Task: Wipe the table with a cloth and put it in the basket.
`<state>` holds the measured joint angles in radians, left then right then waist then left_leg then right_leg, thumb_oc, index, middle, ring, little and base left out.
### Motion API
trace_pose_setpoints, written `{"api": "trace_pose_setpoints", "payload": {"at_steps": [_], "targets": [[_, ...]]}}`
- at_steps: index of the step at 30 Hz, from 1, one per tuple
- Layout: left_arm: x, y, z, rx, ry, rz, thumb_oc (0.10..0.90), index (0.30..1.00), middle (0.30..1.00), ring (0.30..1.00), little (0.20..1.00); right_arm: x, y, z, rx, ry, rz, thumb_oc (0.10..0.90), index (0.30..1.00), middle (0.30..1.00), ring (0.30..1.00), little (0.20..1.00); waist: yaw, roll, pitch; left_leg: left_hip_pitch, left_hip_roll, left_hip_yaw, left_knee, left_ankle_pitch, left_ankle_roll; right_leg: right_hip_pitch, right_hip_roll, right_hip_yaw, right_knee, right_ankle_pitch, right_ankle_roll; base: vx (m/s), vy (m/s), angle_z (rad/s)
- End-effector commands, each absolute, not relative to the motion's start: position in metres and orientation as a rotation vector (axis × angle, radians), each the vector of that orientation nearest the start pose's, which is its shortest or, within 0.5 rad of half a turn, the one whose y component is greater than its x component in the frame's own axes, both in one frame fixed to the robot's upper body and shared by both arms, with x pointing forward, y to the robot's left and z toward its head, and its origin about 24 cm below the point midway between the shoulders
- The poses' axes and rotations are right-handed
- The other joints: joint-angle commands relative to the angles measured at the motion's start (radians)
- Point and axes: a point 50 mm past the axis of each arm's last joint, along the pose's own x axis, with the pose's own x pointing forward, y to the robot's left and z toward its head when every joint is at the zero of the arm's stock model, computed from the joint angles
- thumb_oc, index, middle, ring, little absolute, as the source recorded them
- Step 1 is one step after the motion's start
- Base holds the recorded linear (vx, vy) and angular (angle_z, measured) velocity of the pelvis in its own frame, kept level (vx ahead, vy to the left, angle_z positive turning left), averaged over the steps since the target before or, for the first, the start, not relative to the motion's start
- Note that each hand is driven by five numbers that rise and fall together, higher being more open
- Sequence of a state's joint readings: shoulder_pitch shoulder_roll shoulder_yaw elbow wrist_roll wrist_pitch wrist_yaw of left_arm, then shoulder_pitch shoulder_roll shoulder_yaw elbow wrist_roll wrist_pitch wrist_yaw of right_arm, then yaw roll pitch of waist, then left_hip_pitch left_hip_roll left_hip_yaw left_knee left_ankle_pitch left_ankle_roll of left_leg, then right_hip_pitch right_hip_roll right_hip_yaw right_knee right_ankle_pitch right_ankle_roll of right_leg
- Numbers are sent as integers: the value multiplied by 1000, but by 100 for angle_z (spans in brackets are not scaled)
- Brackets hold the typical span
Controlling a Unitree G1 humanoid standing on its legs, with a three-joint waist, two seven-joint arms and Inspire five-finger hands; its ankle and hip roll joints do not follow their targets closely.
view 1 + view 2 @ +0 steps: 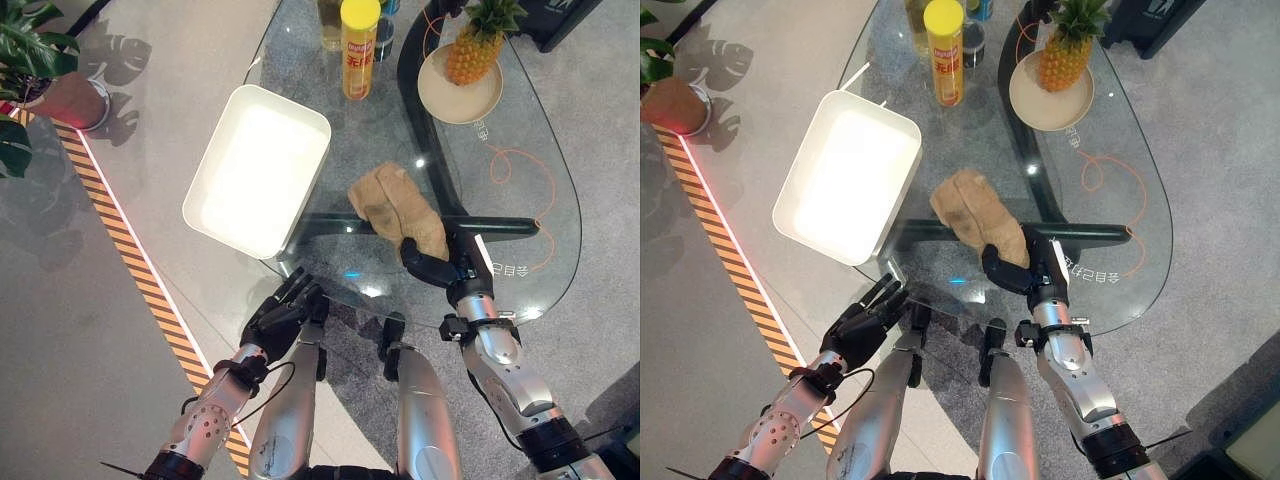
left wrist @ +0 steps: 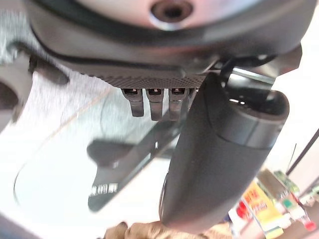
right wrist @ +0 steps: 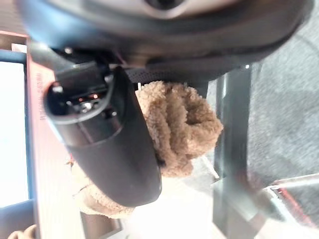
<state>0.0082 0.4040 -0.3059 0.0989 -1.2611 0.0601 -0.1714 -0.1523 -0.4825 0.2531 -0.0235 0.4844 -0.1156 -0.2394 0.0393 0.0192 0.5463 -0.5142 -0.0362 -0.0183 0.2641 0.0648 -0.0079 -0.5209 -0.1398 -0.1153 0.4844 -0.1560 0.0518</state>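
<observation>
While the right hand grips the near end of the tan cloth, held above mid-table, it should, I judge, pass it to the left hand, nearer the white basket at nine o'clock. Right forearm reaches in from five o'clock. Left hand hovers relaxed, fingers straight, by the table's edge at seven o'clock.

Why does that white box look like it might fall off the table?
The white basket hangs partly over the glass table's left edge, so it looks a bit risky. Otherwise nothing seems spilled or broken. The right hand grips the bunched brown cloth; the left hand is open.
</observation>
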Motion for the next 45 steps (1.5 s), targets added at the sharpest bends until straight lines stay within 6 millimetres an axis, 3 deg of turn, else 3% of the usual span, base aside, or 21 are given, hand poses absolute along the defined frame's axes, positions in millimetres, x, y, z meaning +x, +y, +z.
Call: {"api": "trace_pose_setpoints", "payload": {"at_steps": [1, 12, 19, 32, 45], "targets": [[226, 153, 40, -977, 129, -470, 800, 900, 900, 900, 900, 260, -167, 162, 104, -541, 217, 100, 300, 300, 300, 200, -28, -19, -26, -16, -52, 104, 168, -152, 73, 15, 84, -7, -133, 144, -19, 8, 7, -14], [226, 142, 61, -1198, 0, -680, 800, 900, 900, 900, 900, 255, -149, 159, 102, -518, 366, 100, 300, 300, 300, 200, -33, -36, -26, -34, -44, 115, 181, -156, 71, 4, 86, 3, -137, 153, -16, 2, 1, -1], [227, 142, 66, -1215, -17, -678, 800, 900, 900, 900, 900, 253, -142, 155, 65, -497, 414, 100, 300, 300, 300, 200, -32, -39, -26, -41, -47, 111, 183, -155, 70, -1, 86, 6, -139, 157, -14, 0, 0, 0], [238, 129, 77, -1135, 13, -721, 800, 900, 900, 900, 900, 242, -94, 156, -16, -449, 782, 100, 300, 300, 300, 200, -30, -46, -26, -65, -54, 100, 198, -148, 68, -24, 90, 16, -127, 157, -17, 0, 0, 0], [236, 126, 83, -1163, -37, -775, 800, 900, 900, 900, 900, 245, -91, 139, -200, -372, 744, 100, 300, 300, 300, 200, -31, -38, -26, -85, -57, 104, 205, -145, 65, -47, 90, 18, -122, 154, -21, 0, 0, 0]]}}
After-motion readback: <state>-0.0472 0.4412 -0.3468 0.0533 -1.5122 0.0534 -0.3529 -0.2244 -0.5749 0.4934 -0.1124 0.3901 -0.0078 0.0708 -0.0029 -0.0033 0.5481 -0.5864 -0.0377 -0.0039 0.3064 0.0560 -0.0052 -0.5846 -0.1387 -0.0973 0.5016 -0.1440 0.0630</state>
